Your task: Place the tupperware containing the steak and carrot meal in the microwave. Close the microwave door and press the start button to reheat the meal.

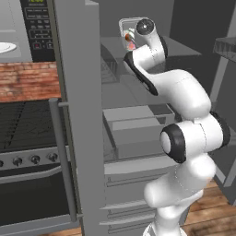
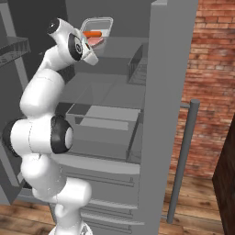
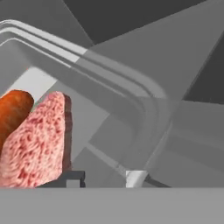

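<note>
Up high, gripper (image 3: 105, 177): at the end of the raised arm, at the near rim of the tupperware; in the hand view one dark tip sits inside the tub beside the meat and a pale tip sits at the tub's wall, so the wall lies between them. Whether they actually press on it I cannot tell.
Tupperware (image 2: 103, 25): clear tub with flared rim, tilted toward the cameras, at an upper shelf of the open fridge, right next to the robot's wrist.
Steak (image 3: 37, 140): pink, grainy slab lying inside the tub, touching the carrot.
Carrot (image 3: 13, 111): orange chunk beside the steak, also inside the tub; in the right base view it shows as an orange bar above the pink meat.
Fridge door (image 1: 83, 115): grey panel swung open, standing edge-on between arm and stove.
Microwave (image 1: 16, 30): upper left of the left base view, with a white turntable plate (image 1: 5, 47) and a black keypad strip (image 1: 39, 25).
Stove oven (image 1: 27, 161): black, with knobs, below the brick band.
</note>
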### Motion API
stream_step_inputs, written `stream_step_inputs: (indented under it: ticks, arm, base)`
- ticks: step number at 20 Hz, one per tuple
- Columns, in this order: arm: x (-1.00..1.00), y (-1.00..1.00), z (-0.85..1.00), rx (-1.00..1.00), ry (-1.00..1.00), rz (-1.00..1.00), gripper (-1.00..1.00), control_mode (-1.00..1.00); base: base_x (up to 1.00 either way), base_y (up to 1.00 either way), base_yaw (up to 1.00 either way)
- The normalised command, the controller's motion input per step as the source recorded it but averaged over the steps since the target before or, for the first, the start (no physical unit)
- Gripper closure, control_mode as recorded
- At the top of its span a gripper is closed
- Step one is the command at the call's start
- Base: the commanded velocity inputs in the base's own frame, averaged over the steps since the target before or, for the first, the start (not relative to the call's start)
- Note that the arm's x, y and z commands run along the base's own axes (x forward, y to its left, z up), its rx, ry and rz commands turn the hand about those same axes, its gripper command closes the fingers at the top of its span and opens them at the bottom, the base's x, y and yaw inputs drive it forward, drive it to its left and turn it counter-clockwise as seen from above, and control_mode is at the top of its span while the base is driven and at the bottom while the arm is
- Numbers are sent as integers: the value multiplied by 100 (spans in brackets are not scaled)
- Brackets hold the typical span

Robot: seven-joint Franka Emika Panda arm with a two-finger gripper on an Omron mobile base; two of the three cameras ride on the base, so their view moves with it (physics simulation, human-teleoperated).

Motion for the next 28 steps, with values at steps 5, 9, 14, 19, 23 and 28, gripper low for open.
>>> stream_step_inputs:
  ticks: [5,9,14,19,23,28]
  arm:
    - [-99,-20,0,1,-9,-2,100,-100]
    - [-100,-7,46,3,0,0,100,-100]
    - [-100,0,53,0,4,0,100,-100]
    - [-100,0,10,0,4,0,100,-100]
    - [-100,0,-18,1,12,0,100,-100]
    - [-92,0,-29,7,21,0,100,-100]
  base:
    - [0,0,0]
    - [0,0,0]
    - [0,0,0]
    - [0,0,0]
    - [0,0,0]
    - [0,0,0]
